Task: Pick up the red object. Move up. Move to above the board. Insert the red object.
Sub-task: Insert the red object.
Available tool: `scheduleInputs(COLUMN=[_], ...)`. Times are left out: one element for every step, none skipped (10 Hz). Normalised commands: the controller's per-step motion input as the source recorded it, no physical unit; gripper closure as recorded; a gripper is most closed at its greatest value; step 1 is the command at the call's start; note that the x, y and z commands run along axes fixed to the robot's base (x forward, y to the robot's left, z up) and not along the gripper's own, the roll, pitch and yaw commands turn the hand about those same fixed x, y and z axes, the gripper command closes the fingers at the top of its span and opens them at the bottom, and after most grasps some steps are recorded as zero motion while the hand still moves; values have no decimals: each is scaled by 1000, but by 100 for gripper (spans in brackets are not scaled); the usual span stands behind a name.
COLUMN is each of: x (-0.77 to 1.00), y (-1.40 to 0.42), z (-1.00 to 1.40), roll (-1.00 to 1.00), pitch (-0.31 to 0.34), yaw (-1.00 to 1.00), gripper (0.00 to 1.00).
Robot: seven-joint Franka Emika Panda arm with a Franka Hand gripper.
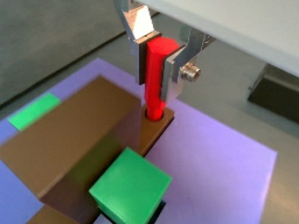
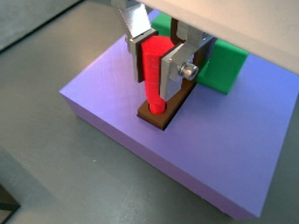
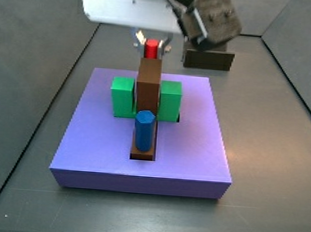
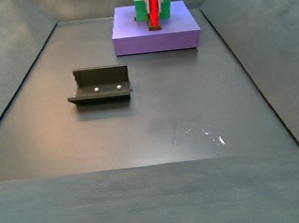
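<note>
Green block [image 1: 131, 185] sits nearest the lens in a wrist view, on the board [image 1: 222, 166] beside the long brown bar [image 1: 70, 140]. Red object [image 1: 158, 77] stands upright, long axis vertical, clamped between the fingers [image 1: 177, 72] of the gripper [image 1: 163, 54], which is poised over the bar's end; its lower tip meets the bar at a dark spot, seemingly a hole. Insertion looks begun, so the coming move likely turns on pressing straight down along that axis; seating depth can't be told.
</note>
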Motion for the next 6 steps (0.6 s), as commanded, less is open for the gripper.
scheduleInputs(x=[-80, 0, 117, 49, 0, 0], y=[0, -3, -60, 0, 0, 0], z=[-474, -314, -320, -391, -174, 0], roll=[119, 14, -4, 0, 0, 0], pitch=[-44, 0, -1, -3, 0, 0], yaw=[0, 0, 0, -29, 0, 0], gripper=[100, 100, 100, 100, 100, 100])
